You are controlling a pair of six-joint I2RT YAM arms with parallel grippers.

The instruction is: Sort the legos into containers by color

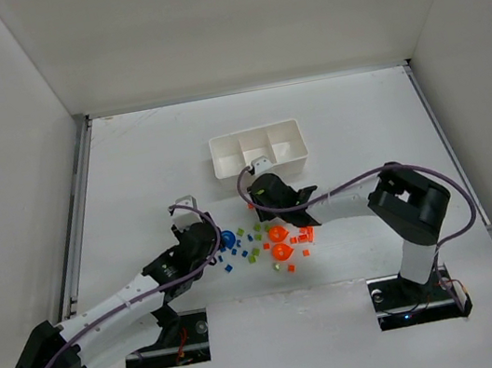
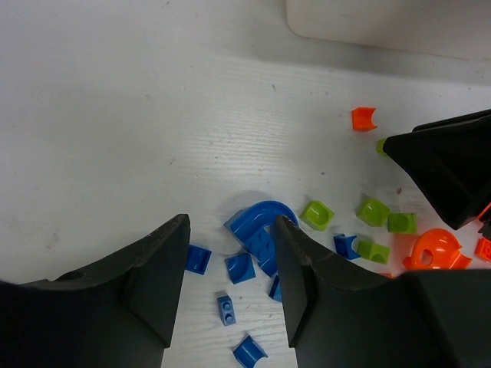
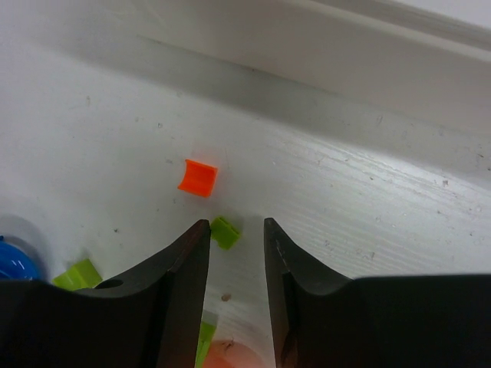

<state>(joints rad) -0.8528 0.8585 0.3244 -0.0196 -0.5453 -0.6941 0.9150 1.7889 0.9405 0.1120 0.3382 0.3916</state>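
Blue bricks [image 2: 239,267] and a curved blue piece [image 2: 265,222] lie under the left pincer [image 2: 230,230], which is partly open and empty. Every one of the legos [image 1: 270,241] looks scattered on the surface [image 1: 133,184], at 6 o'clock from the tray [image 1: 229,170], whose 3 containers appear empty. The right pincer [image 3: 236,226], slightly parted, pinches nothing. A green brick [image 3: 224,231] sits at its tips and an orange brick [image 3: 198,177] at 11 o'clock. Sorting seems barely begun.

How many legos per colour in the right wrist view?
Orange legos: 2 (one cut off at the bottom edge)
Green legos: 3
Blue lego: 1 (cut off at the left edge)
Total: 6
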